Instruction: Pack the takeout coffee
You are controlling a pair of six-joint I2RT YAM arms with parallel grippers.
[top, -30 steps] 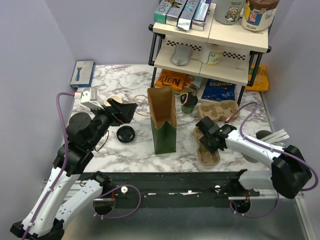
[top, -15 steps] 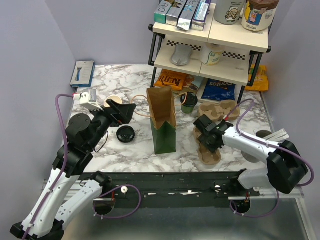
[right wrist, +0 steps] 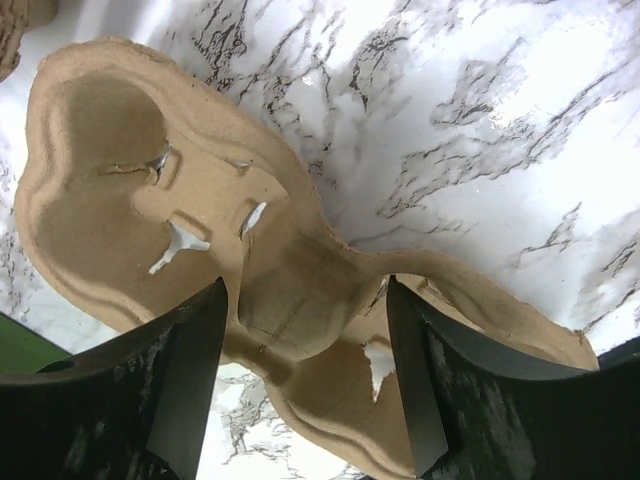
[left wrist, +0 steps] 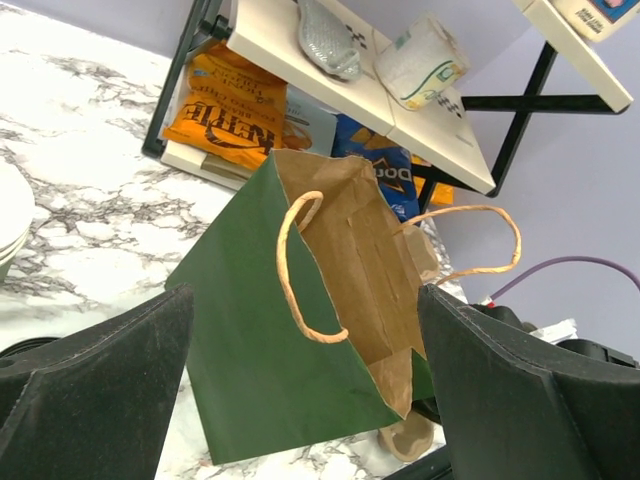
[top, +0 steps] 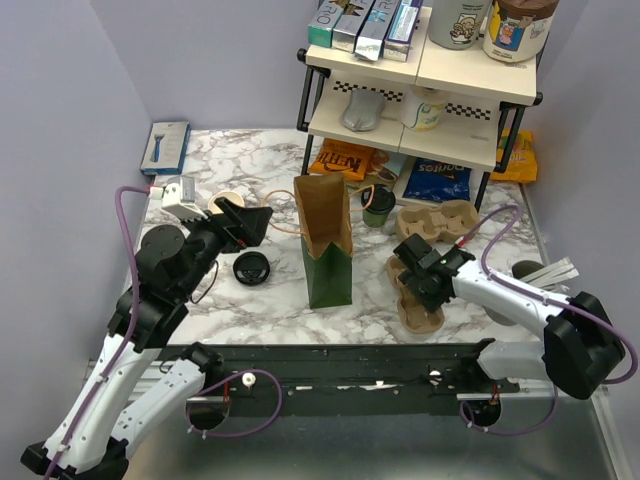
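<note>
Marble table (top: pixel 250 150) holds the takeout coffee (top: pixel 378 206) beyond right gripper (top: pixel 415 272)

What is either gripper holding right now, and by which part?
Nothing, it seems. The left gripper stands open and empty; the right gripper straddles the pulp carrier's narrow middle, open, not visibly pinching it.
</note>
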